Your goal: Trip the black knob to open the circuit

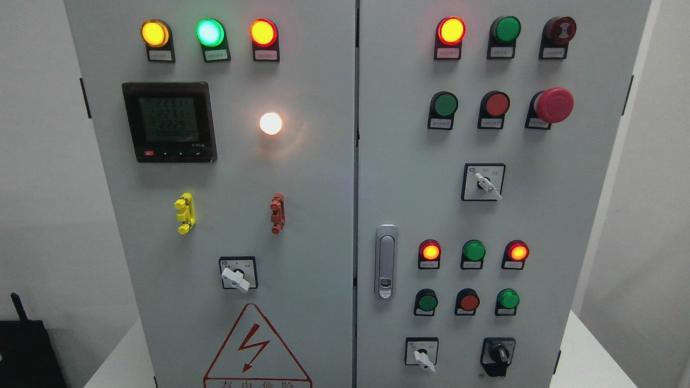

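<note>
The black rotary knob (498, 354) sits at the lower right of the right door of a grey electrical cabinet (323, 178), its handle pointing roughly down. To its left is a white-handled selector switch (422, 355). Neither robot hand nor arm shows in the head view.
Lit yellow, green and red lamps (209, 32) line the left door's top, above a digital meter (170, 122) and a white lamp (270, 123). The right door carries a red mushroom stop button (554, 104), push buttons, a door latch (386, 261). A black device (27, 350) stands lower left.
</note>
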Robot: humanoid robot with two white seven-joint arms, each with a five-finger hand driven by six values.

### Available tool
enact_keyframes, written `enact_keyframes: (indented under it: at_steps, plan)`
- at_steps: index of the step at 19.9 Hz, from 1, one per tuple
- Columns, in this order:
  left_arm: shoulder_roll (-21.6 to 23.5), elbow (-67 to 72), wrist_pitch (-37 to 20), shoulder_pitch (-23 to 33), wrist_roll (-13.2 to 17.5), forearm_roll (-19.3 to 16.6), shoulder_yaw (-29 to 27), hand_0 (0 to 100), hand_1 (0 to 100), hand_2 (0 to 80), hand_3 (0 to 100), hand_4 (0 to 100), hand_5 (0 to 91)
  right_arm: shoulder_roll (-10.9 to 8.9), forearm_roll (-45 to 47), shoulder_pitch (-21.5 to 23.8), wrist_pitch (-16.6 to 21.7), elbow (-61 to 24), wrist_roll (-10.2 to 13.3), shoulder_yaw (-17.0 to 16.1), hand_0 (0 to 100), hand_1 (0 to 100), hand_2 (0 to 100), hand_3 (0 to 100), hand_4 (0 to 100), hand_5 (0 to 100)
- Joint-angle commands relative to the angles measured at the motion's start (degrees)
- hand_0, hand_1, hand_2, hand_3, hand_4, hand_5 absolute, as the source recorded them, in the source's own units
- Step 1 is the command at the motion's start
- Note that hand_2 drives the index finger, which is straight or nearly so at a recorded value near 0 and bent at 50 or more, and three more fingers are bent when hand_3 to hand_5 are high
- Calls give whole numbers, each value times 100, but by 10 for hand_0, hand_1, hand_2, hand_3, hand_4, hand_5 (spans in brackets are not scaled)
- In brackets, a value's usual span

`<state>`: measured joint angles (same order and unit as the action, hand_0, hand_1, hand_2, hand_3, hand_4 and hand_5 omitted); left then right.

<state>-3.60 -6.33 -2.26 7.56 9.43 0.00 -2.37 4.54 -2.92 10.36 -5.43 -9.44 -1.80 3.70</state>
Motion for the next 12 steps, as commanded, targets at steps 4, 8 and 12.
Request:
enact_keyframes:
  at_steps: [4, 8, 12]
  plan:
    - [0, 0, 6, 0, -2, -132, 0, 120, 389, 0, 0, 0, 0, 12, 19, 1, 15, 21, -4, -19, 0, 204, 0, 0, 0, 0]
    - [0, 0, 6, 0, -11, -132, 0, 120, 389, 0, 0, 0, 0, 12, 63, 10, 41, -32, -4, -10, 0, 204, 0, 0, 0, 0]
    - [0, 0, -2, 0, -2, -132, 0, 120, 389, 0, 0, 0, 0, 12, 81, 54, 120, -338, 57, -27, 0, 204, 0, 0, 0, 0]
